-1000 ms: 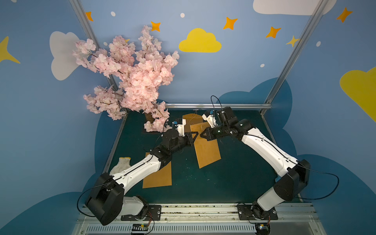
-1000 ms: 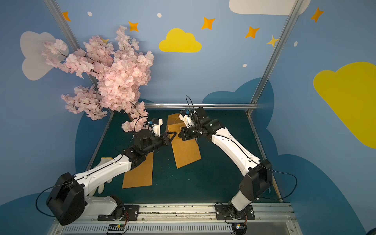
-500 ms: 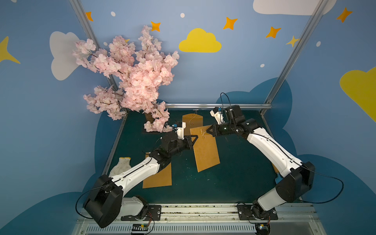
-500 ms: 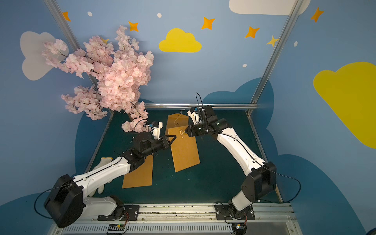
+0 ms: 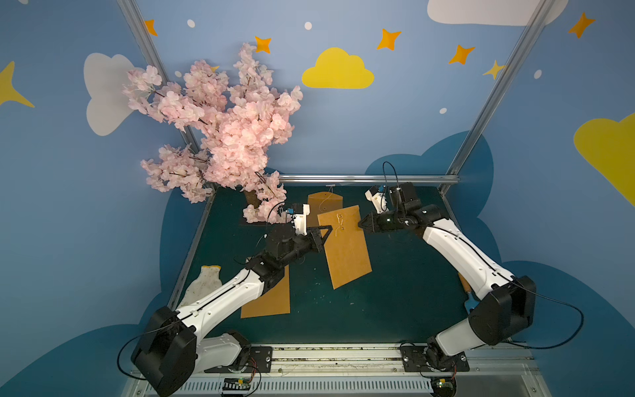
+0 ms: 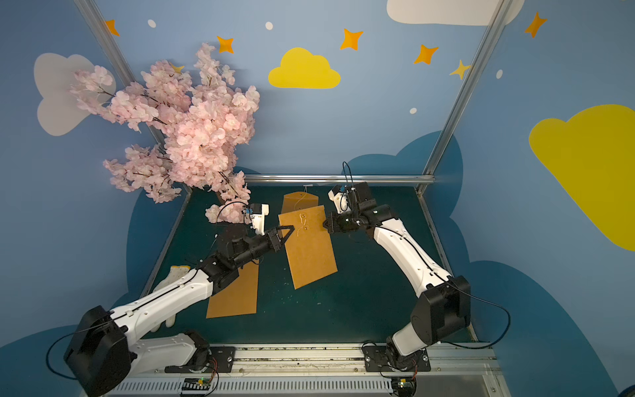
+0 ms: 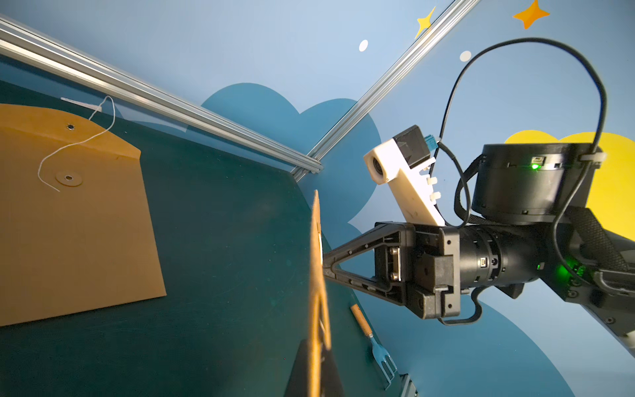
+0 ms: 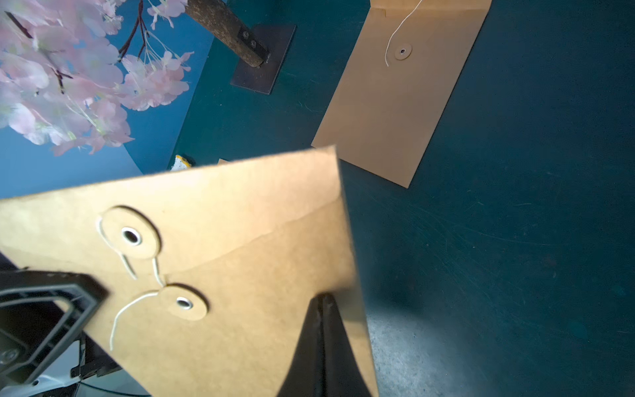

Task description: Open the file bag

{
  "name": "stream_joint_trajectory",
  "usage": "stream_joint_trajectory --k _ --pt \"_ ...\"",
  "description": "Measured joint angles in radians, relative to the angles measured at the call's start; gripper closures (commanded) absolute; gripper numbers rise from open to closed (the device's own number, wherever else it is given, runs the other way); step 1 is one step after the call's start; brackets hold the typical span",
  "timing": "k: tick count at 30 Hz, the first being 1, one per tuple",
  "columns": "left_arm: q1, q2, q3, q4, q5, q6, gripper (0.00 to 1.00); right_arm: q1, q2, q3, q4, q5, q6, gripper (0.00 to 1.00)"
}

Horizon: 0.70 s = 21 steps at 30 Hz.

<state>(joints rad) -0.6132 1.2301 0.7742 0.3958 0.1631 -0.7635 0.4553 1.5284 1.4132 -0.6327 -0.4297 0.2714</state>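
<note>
The blossom tree (image 5: 226,137) crowds the table's (image 5: 395,309) far left corner. A flat file bag (image 5: 323,201) lies by the far edge, a second file bag (image 5: 271,302) near the front left corner, a fork (image 5: 464,287) at the right edge. The lifted file bag (image 5: 347,254) bars the middle; the front right lies open

Plain kraft-brown file bag (image 5: 345,247)
</note>
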Motion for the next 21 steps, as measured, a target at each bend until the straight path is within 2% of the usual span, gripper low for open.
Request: stream_joint_trajectory --k 2,8,13,21 --pt "0.002 0.000 0.000 -0.007 -0.001 0.004 0.98 0.002 -0.011 0.000 0.002 -0.023 0.001 0.81" --pt "0.002 0.003 0.000 -0.014 -0.014 0.017 0.98 0.067 -0.056 0.009 0.003 -0.054 0.019 0.67" --pt "0.002 0.031 0.005 -0.012 -0.030 0.019 0.97 0.130 -0.051 0.018 0.005 -0.060 0.047 0.66" --pt "-0.002 0.060 0.011 -0.003 -0.029 0.019 0.97 0.150 -0.010 0.019 0.027 -0.060 0.098 0.65"
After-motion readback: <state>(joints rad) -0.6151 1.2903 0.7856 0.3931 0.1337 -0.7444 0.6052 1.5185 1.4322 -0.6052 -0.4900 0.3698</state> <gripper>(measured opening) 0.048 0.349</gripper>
